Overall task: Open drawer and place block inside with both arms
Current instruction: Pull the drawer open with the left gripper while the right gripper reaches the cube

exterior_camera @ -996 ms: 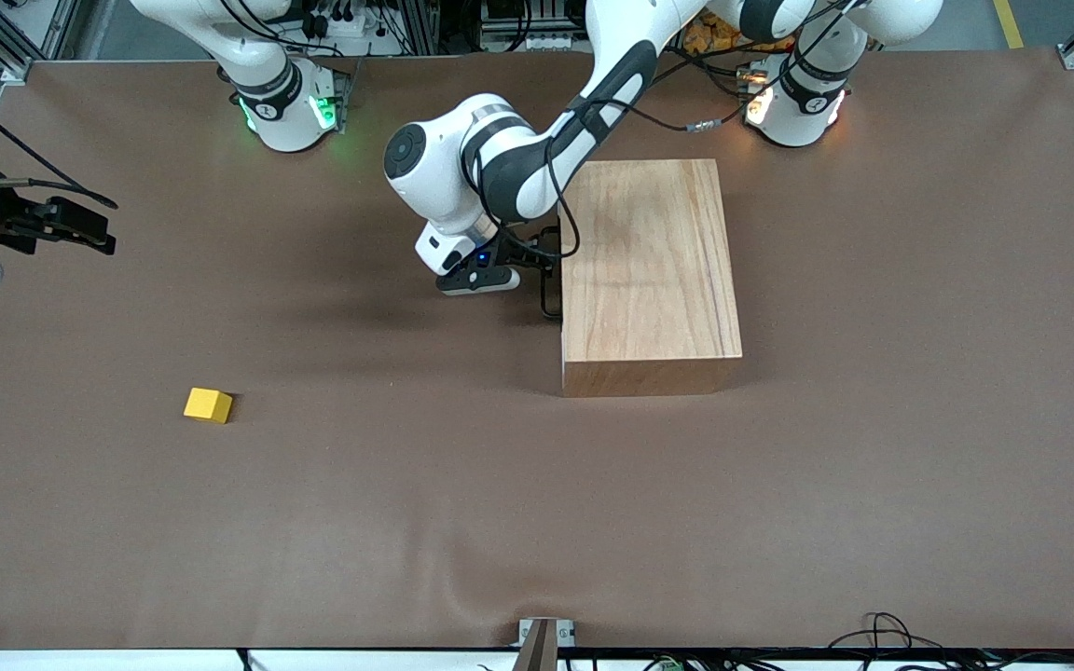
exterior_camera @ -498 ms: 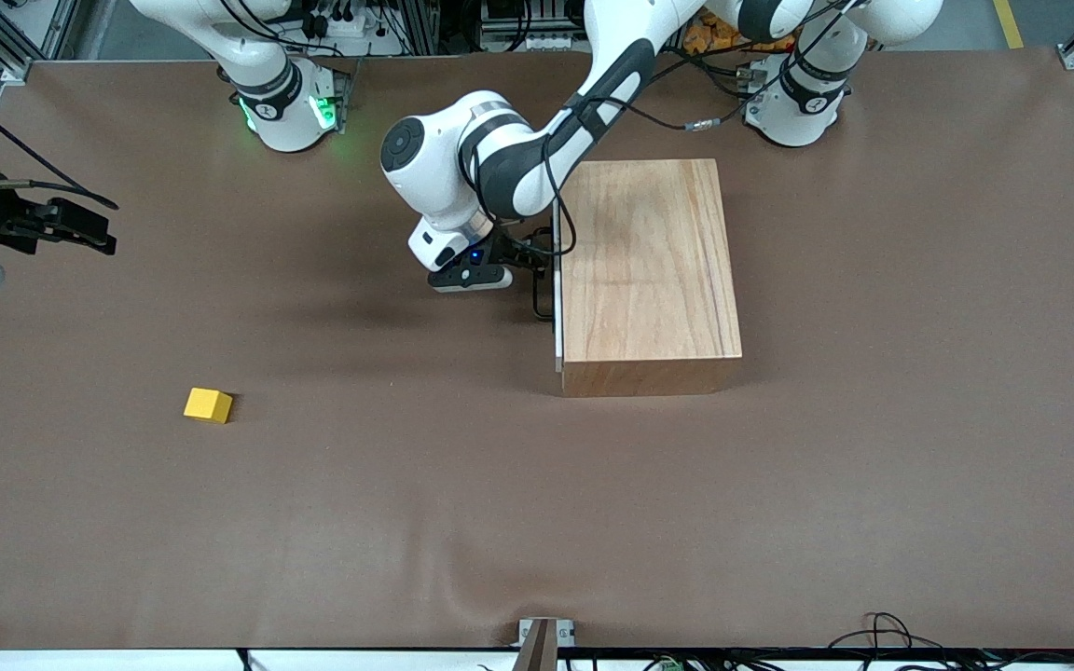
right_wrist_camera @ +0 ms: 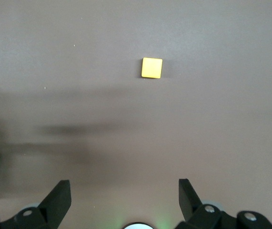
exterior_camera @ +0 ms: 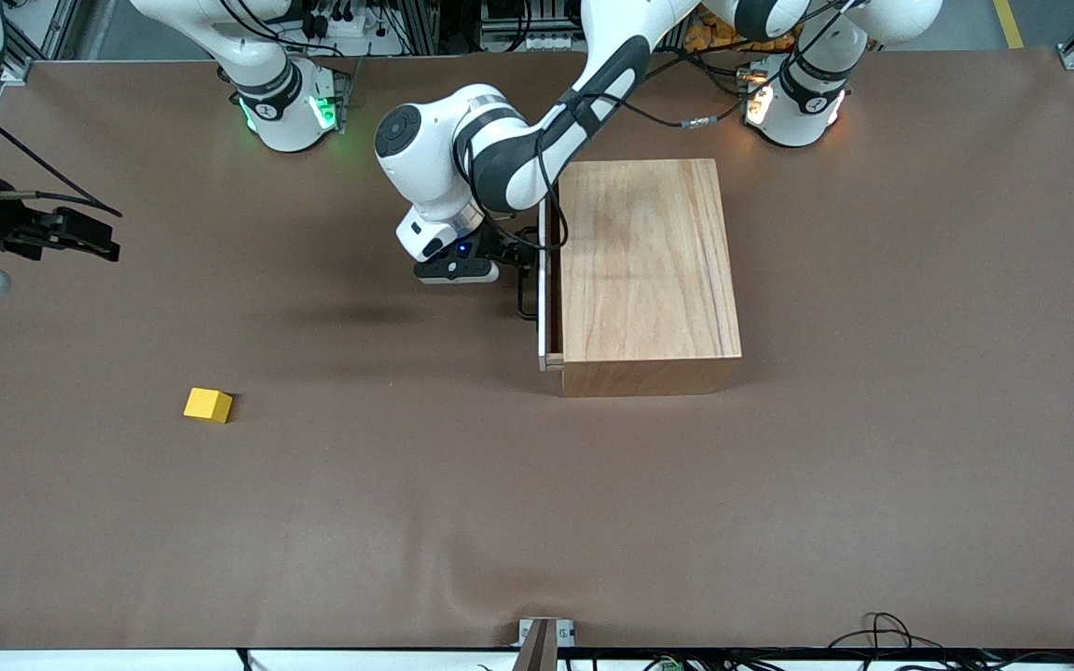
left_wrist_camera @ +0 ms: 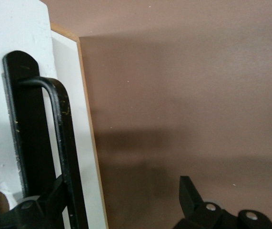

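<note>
Since the earlier frames the shallow light-wood drawer with the white front (exterior_camera: 543,280) has slid a little way out of the big plain wooden box (exterior_camera: 647,270), so a narrow gap now shows at the box's edge, and the left arm's wrist has shifted with it toward the right arm's end of the table.

Going left to right in the front view: the right arm's black gripper (exterior_camera: 89,236) hangs over the table at its own end, waiting, fingers (right_wrist_camera: 55,198) spread wide with nothing between them. The small bright yellow cube (exterior_camera: 208,404) sits untouched on the table, nearer the front camera and well apart from the box. The left arm's black gripper (exterior_camera: 518,256) is right at the drawer front, one finger (left_wrist_camera: 40,202) hooked inside the thin black loop handle (left_wrist_camera: 62,143), the other well clear, so it isn't pinching anything.

Everything rests on a brown table cover (exterior_camera: 779,513), slightly wrinkled near the front edge. Cables and aluminium framing run past the arm bases.
</note>
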Robot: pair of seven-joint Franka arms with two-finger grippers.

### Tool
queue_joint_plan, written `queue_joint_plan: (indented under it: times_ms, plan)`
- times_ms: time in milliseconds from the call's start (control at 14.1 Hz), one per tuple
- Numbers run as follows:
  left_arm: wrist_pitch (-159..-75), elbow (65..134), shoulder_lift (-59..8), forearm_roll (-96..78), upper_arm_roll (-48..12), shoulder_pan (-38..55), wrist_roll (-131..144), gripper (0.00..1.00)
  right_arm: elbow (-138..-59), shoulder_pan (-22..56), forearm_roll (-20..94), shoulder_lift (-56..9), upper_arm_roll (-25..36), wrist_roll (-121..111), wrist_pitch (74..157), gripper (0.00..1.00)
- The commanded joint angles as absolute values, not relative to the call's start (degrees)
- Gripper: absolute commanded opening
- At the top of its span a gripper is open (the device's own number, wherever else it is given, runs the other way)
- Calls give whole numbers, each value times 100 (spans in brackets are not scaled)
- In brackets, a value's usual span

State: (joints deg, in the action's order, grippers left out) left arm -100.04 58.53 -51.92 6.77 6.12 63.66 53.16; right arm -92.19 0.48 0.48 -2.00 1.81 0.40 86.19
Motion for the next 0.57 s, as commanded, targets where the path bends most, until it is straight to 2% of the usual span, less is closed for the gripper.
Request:
queue_joint_plan:
  times_ms: [0, 284, 498]
  plan:
    - [-10116, 5722, -5229, 747, 501, 6390, 5265, 100, -9544, -18, -26, -149, 141, 18, 8964, 100]
    - [-10318, 5722, -5247, 738, 387, 6390, 5265, 100, -10229, -18, -26, -158, 141, 18, 9885, 100]
    - [-10388, 5722, -5256, 738, 343, 6398, 5265, 100, -10423, -70, -26, -167, 141, 18, 10142, 100]
